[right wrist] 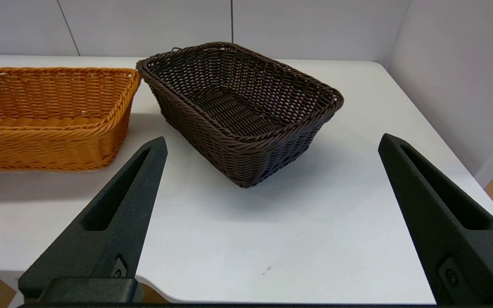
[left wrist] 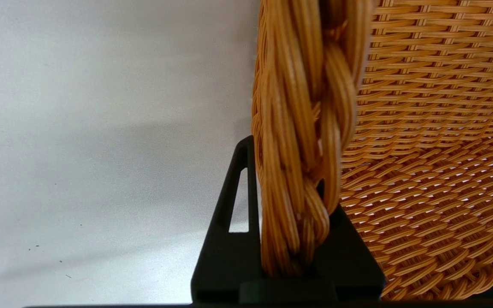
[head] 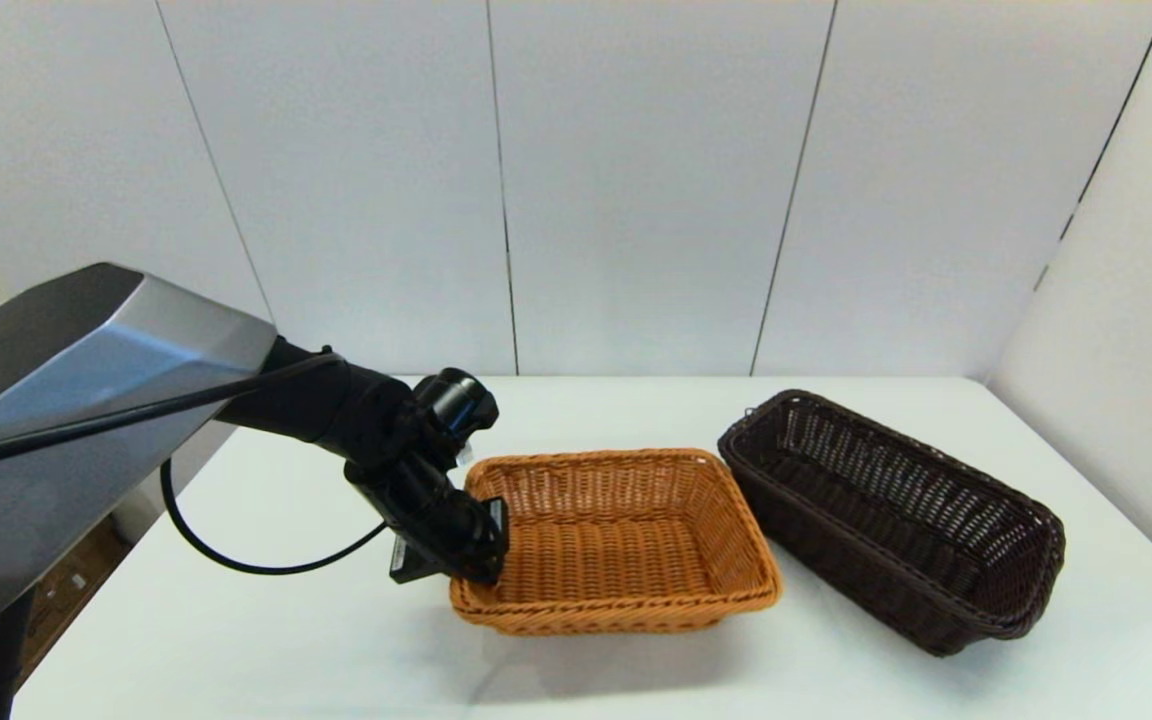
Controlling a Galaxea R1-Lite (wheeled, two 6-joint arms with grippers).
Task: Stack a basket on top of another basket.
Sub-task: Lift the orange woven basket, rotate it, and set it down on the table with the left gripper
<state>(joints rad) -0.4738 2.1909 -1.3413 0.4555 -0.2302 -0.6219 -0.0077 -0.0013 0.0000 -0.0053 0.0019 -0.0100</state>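
The left gripper (head: 481, 560) is clamped on the braided rim of the tan basket (head: 626, 540) at that basket's left end. In the left wrist view the rim's thick plait (left wrist: 302, 141) runs straight between the two black fingers (left wrist: 229, 239), one outside the wall and one inside, both pressed against the weave. In the head view the tan basket's left end sits no higher than its right, and a soft shadow lies on the table (head: 236, 620) beneath its front edge; whether the whole base is clear of the surface cannot be told.

The tan basket holds nothing; its woven floor and sloping walls show bare in the head view and the left wrist view.

The dark basket (head: 896, 520) rests on the table just to the right of the tan one, turned at an angle so that its near left corner meets the tan basket's far right corner. A narrow strip of white table shows between them in the right wrist view, but their rims meet at the corner. The dark basket is also empty, its open weave visible down to the floor.

The right gripper (right wrist: 272, 214) hangs at the table's near edge, in front of the dark basket, with its fingers spread wide and nothing between them. It does not show in the head view.
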